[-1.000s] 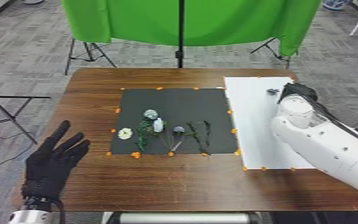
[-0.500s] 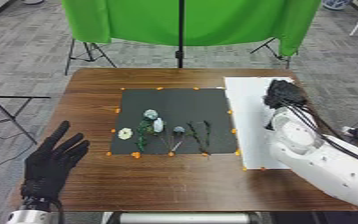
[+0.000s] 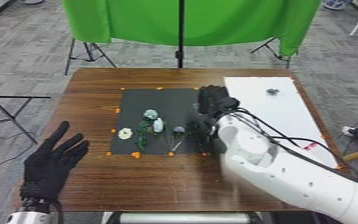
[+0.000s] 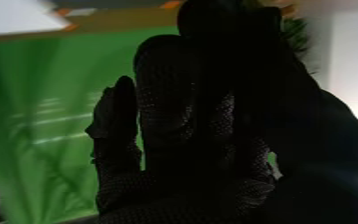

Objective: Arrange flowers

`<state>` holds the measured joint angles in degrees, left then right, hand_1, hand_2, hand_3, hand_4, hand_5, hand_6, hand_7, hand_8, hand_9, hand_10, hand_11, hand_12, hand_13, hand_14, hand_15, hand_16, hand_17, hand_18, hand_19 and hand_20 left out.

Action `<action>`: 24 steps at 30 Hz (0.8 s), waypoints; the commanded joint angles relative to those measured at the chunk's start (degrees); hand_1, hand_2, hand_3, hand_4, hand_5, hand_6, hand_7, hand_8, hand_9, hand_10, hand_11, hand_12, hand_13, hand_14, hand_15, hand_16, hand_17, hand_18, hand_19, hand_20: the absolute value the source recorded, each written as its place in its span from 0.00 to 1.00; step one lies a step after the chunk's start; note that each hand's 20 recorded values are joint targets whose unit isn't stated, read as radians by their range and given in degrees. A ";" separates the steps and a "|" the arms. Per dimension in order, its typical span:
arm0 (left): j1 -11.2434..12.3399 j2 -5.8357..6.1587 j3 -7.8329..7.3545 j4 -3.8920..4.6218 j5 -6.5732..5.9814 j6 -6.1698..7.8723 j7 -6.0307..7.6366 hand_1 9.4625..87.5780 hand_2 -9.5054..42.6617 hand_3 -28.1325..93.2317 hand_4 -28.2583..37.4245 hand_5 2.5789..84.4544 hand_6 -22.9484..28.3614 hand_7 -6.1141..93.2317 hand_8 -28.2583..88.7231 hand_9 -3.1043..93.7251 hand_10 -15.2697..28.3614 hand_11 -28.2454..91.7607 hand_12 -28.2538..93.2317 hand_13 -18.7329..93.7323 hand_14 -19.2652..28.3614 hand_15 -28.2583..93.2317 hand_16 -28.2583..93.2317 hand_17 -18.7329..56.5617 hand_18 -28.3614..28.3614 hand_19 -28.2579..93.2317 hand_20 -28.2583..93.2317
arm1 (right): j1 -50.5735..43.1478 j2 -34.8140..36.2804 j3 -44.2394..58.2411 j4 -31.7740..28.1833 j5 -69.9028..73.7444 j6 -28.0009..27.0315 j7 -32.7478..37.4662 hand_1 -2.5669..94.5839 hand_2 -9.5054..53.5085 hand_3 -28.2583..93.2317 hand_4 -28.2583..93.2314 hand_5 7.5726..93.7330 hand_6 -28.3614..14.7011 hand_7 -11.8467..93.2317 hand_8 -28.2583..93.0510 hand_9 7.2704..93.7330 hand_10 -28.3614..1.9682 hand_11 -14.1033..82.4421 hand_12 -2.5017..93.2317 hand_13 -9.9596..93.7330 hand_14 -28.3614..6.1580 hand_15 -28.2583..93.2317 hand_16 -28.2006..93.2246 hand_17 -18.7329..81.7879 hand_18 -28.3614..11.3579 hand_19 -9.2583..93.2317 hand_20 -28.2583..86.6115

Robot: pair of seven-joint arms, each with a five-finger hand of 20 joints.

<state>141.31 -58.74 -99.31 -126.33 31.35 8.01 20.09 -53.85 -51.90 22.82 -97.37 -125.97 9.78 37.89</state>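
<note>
**We swing our right hand back to the flowers**

Our black-gloved right hand (image 3: 216, 102) has moved from the white rectangular sheet (image 3: 251, 102) to the right edge of the black rectangular mat (image 3: 138, 103). Its fingers are extended, and we see nothing clasped in them. That probably means we are coming for another stem. The small blue-grey flower (image 3: 272, 91) sits alone near the sheet's far end, so the arrangement looks barely begun.

Flat surfaces serve as our holders: the mat carries the white daisy-like flower (image 3: 125, 133), pale blue-white bloom (image 3: 151, 114) and greyish long-stemmed bloom (image 3: 179, 129). Our black-gloved left hand (image 3: 49, 167) lies relaxed, fingers spread.
</note>
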 commanded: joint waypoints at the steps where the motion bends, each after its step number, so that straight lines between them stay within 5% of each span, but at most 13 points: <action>1: 0.30 0.54 -0.87 -0.05 -0.63 0.85 0.05 0.15 0.26 0.88 0.00 0.33 0.54 0.19 0.15 0.35 0.79 0.41 0.33 0.35 1.00 0.61 0.18 0.11 1.00 0.66 0.28 | -0.53 -1.39 -0.92 0.78 -2.80 -3.82 -0.79 0.59 0.00 0.79 0.00 0.87 0.74 0.27 0.23 0.98 0.74 0.30 0.40 0.82 0.71 0.75 0.43 0.47 0.24 0.94 0.61; 11: -1.58 -1.03 -1.29 0.53 0.34 0.22 -0.68 0.15 0.27 0.88 0.00 0.33 0.54 0.19 0.15 0.35 0.79 0.41 0.33 0.35 1.00 0.61 0.18 0.11 1.00 0.66 0.28 | -1.38 -0.68 -0.19 0.59 -4.32 -6.75 1.01 0.57 0.00 0.79 0.00 0.81 0.73 0.26 0.22 0.95 0.72 0.29 0.41 0.78 0.68 0.77 0.43 0.44 0.22 0.93 0.62; 16: -2.88 -1.58 -0.02 1.33 -0.15 0.52 0.23 0.15 0.27 0.88 0.00 0.33 0.54 0.19 0.15 0.35 0.79 0.41 0.33 0.35 1.00 0.61 0.18 0.11 1.00 0.66 0.28 | -3.52 -0.43 2.37 -1.52 -2.29 -8.65 0.74 0.54 0.00 0.81 0.00 0.73 0.73 0.26 0.15 0.89 0.69 0.34 0.39 0.74 0.64 0.80 0.40 0.42 0.21 0.92 0.64; 19: -4.00 -1.96 0.53 1.77 0.28 0.25 -0.47 0.15 0.26 0.88 0.00 0.33 0.54 0.19 0.15 0.35 0.79 0.41 0.33 0.35 1.00 0.61 0.18 0.11 1.00 0.67 0.29 | -5.57 0.49 4.27 -3.69 -2.63 -8.78 0.20 0.52 0.00 0.83 0.00 0.69 0.71 0.26 0.13 0.85 0.67 0.36 0.37 0.71 0.62 0.81 0.40 0.40 0.20 0.90 0.65; 20: -4.29 -0.96 1.27 2.02 -0.41 0.82 0.74 0.15 0.26 0.88 0.00 0.34 0.54 0.19 0.15 0.35 0.79 0.41 0.33 0.35 1.00 0.61 0.18 0.11 1.00 0.67 0.29 | -5.78 0.67 4.66 -4.18 -2.60 -8.54 -0.17 0.51 0.00 0.84 0.00 0.67 0.71 0.26 0.13 0.83 0.66 0.39 0.35 0.71 0.60 0.82 0.38 0.39 0.20 0.90 0.65; 24: -6.47 -0.78 2.88 3.01 -0.69 0.91 1.41 0.15 0.26 0.87 0.00 0.34 0.54 0.18 0.15 0.35 0.79 0.41 0.33 0.36 1.00 0.61 0.18 0.12 1.00 0.67 0.29 | -7.83 1.33 7.97 -6.65 -1.42 -9.02 -0.56 0.47 0.00 0.87 0.00 0.62 0.68 0.25 0.13 0.75 0.61 0.47 0.28 0.68 0.57 0.84 0.36 0.38 0.19 0.89 0.67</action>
<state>137.29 -59.81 -98.84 -124.88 31.28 8.19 20.31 -59.04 -52.13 27.60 -100.35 -128.00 0.93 38.31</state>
